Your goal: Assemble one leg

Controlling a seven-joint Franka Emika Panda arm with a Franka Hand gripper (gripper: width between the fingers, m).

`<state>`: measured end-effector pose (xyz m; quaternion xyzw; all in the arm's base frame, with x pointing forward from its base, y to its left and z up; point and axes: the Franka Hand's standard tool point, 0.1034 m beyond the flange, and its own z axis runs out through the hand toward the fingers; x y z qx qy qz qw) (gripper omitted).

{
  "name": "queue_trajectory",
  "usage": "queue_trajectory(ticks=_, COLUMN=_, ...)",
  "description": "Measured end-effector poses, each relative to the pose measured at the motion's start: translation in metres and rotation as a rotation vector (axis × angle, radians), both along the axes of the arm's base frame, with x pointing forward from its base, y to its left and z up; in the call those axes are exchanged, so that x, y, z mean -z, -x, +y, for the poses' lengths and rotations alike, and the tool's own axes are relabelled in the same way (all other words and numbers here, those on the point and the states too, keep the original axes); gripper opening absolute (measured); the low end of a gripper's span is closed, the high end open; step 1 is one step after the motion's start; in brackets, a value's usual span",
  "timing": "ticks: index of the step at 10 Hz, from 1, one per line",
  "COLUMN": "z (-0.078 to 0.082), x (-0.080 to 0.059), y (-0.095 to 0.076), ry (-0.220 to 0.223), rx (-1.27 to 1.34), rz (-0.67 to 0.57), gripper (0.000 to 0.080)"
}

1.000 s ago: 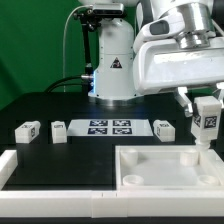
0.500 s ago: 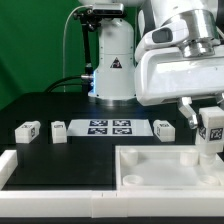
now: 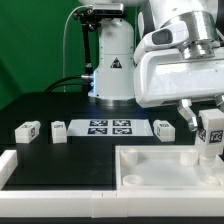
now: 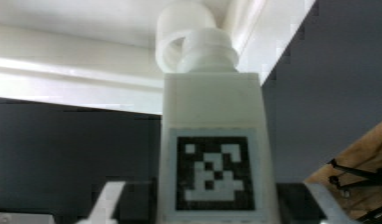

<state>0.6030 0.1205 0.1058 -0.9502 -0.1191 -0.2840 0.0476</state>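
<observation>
Exterior and wrist views of leg insertion. The gripper (image 3: 206,118) is closed on the leg (image 3: 211,128), its fingers pressing on two opposite sides of the block. The leg is held upright with its tagged face toward the exterior camera. It stands at the exterior view's right, with its narrower lower end just above the near right corner of the white tray-like panel (image 3: 165,190). That end is not yet in the corner hole. In the wrist view the leg (image 4: 213,130) fills the centre, tag toward the lens and round peg end pointing away toward the panel. Three further legs (image 3: 26,130) (image 3: 59,131) (image 3: 164,128) lie on the black table (image 3: 50,105), flanking the marker board (image 3: 108,126).
</observation>
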Motion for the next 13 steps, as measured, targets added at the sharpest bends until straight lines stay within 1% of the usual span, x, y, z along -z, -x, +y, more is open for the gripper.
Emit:
queue_trajectory(ticks=1, z=-0.004, x=0.000, y=-0.007, ry=0.003, rx=0.001, rz=-0.001, gripper=0.0293)
queue_trajectory(ticks=2, z=-0.005, x=0.000, y=-0.014, ry=0.001, rx=0.005, rz=-0.005, gripper=0.0293)
queue_trajectory(ticks=4, z=-0.003, x=-0.004, y=-0.021, ry=-0.003, rx=0.004, rz=-0.017, gripper=0.0293)
queue_trajectory(ticks=5, z=-0.003, x=-0.004, y=-0.022, ry=-0.003, rx=0.005, rz=-0.017, gripper=0.0293)
queue_trajectory(ticks=6, z=-0.004, x=0.001, y=-0.021, ry=-0.003, rx=0.007, rz=-0.016, gripper=0.0293)
queue_trajectory(ticks=8, z=-0.008, x=0.014, y=-0.018, ry=-0.005, rx=0.014, rz=-0.018, gripper=0.0293)
queue_trajectory(ticks=9, z=-0.008, x=0.015, y=-0.019, ry=-0.007, rx=0.017, rz=-0.032, gripper=0.0293)
queue_trajectory(ticks=10, z=-0.008, x=0.020, y=-0.017, ry=-0.007, rx=0.017, rz=-0.026, gripper=0.0293)
queue_trajectory(ticks=13, z=-0.003, x=0.024, y=-0.013, ry=-0.007, rx=0.009, rz=-0.017, gripper=0.0293)
